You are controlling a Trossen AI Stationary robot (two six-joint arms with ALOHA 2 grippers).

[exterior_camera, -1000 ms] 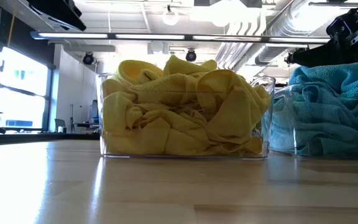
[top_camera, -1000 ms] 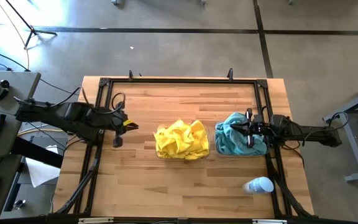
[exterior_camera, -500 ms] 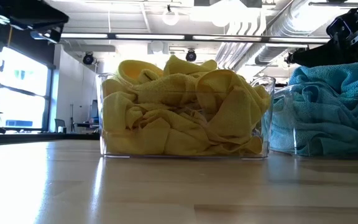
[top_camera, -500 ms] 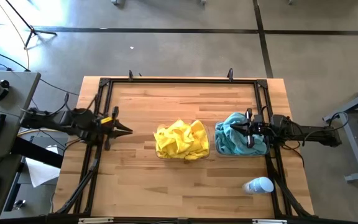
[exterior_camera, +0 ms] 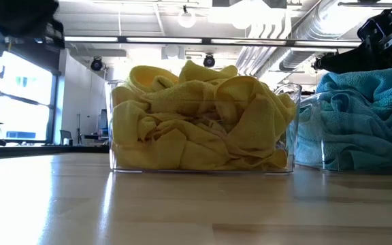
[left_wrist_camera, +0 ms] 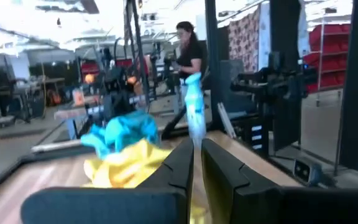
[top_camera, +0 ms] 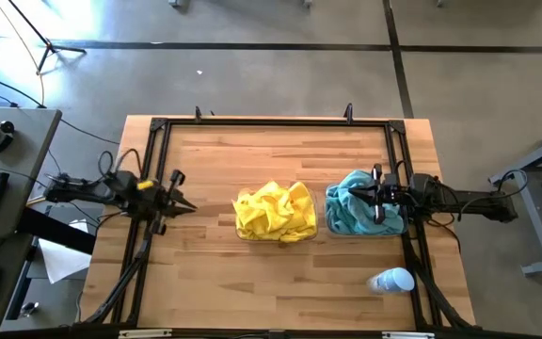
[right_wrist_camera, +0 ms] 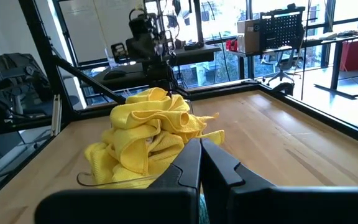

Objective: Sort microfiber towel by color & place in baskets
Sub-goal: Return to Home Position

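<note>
Closed, empty left tool (top_camera: 186,206) hangs far from yellow towels (top_camera: 273,211); closed right tool (top_camera: 370,195) over teal towels (top_camera: 346,217).

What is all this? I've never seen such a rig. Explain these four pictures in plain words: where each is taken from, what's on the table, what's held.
It is a robot: two dark arms at a wooden table. One picture looks straight down, one level across the tabletop, two from cameras on the arms' wrists. Yellow towels fill one clear bin; teal towels fill a second bin beside it. A white bottle sits near a table corner. The left gripper is near the table's left edge, the right gripper over the teal towels; both are shut and hold nothing.
</note>
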